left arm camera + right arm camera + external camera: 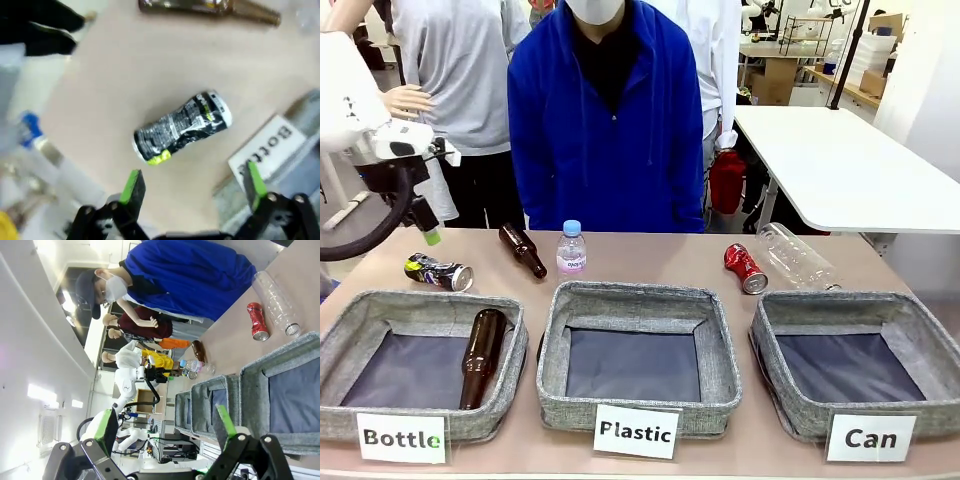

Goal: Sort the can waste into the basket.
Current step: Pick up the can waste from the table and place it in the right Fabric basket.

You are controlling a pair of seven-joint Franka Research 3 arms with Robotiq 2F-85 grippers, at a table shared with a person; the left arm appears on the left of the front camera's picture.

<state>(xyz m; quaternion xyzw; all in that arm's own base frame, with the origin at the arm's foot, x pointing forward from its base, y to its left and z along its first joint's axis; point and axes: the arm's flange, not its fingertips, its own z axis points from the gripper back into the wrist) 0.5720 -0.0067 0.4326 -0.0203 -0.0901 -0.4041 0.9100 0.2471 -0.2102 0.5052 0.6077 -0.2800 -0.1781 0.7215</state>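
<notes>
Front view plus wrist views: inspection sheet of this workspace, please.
Surface: tan table, no spills seen.
Job's things: black can lying behind Bottle basket; red can lying behind Can basket, which holds no can.
Clutter: brown bottle in Bottle basket; second brown bottle on table; small clear bottle upright; large clear bottle lying.
Hands: left hand open above black can; right hand open, holding nothing.
Cables: black cable looping beside left hand.
Surroundings: person in blue jacket opposite; white table beyond.
</notes>
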